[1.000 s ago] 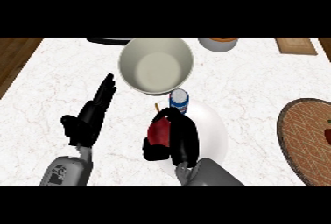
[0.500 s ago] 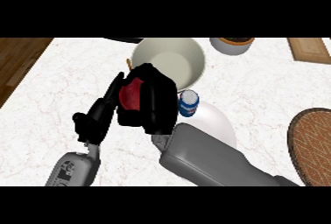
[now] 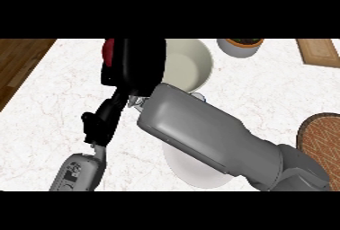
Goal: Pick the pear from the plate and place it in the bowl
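Carrying the pear (image 3: pixel 108 48), the right hand (image 3: pixel 136 60) now sits high in the head view, at the left rim of the bowl (image 3: pixel 189 63). A second ago this hand was low over the plate (image 3: pixel 199 173), curled round the red fruit there; half a second ago it had lifted toward the bowl; now the grey forearm stretches across the middle of the view and hides much of the plate. The fingers are curled round the pear, of which only a red sliver shows at the hand's upper left edge, so the fruit is off the plate and not yet in the bowl. It seems to hang over the worktop (image 3: pixel 60 90) just beside the bowl's left rim rather than over the opening, though the hand covers so much that I cannot be sure.

The left hand (image 3: pixel 103 119) rests lower left with its fingers straight and relaxed, holding nothing, much where it was a second ago. A small blue-and-white object (image 3: pixel 199 96) peeks out beside the forearm below the bowl.

The pick is done and the carry is nearly over. What remains, by my judgement, is a short shift rightward to bring the pear above the bowl's hollow, then a release.
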Robot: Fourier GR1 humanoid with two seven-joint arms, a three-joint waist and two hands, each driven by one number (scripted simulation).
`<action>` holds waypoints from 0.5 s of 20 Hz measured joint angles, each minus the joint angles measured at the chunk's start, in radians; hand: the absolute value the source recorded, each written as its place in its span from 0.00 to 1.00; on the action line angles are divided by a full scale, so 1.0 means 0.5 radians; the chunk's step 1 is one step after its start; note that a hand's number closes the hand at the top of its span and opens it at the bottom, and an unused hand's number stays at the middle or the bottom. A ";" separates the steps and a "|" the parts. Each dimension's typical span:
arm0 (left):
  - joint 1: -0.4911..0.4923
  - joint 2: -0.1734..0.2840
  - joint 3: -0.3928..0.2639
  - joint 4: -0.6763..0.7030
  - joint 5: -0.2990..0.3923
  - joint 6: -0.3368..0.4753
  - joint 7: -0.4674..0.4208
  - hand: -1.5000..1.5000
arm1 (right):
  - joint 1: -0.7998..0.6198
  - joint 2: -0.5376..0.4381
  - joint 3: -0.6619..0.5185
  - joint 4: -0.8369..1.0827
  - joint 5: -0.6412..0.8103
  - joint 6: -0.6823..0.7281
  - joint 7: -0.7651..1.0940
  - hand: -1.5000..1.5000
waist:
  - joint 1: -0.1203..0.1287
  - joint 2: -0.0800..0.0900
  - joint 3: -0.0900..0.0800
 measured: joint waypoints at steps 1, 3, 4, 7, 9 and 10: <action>-0.013 -0.008 -0.004 0.009 -0.007 0.006 0.000 0.50 | -0.067 -0.001 -0.017 0.048 -0.005 0.011 0.018 1.00 | 0.000 0.003 0.000; -0.018 -0.013 -0.007 0.016 -0.015 0.014 0.001 0.50 | -0.204 -0.001 -0.056 0.149 -0.009 0.032 0.053 1.00 | 0.001 0.005 0.000; -0.027 -0.015 -0.006 0.020 -0.015 0.014 0.001 0.50 | -0.263 -0.002 -0.071 0.201 -0.008 0.035 0.064 1.00 | 0.003 0.008 -0.001; -0.044 -0.019 -0.001 0.029 -0.022 0.022 -0.004 0.50 | -0.433 -0.002 -0.126 0.364 -0.027 0.056 0.099 1.00 | -0.001 0.015 -0.001; -0.046 -0.019 0.001 0.026 -0.025 0.027 -0.002 0.50 | -0.521 -0.002 -0.153 0.478 -0.048 0.064 0.113 1.00 | -0.003 0.019 0.000; -0.051 -0.019 0.002 0.032 -0.030 0.029 -0.008 0.50 | -0.559 -0.002 -0.167 0.524 -0.061 0.059 0.115 1.00 | -0.004 0.024 0.000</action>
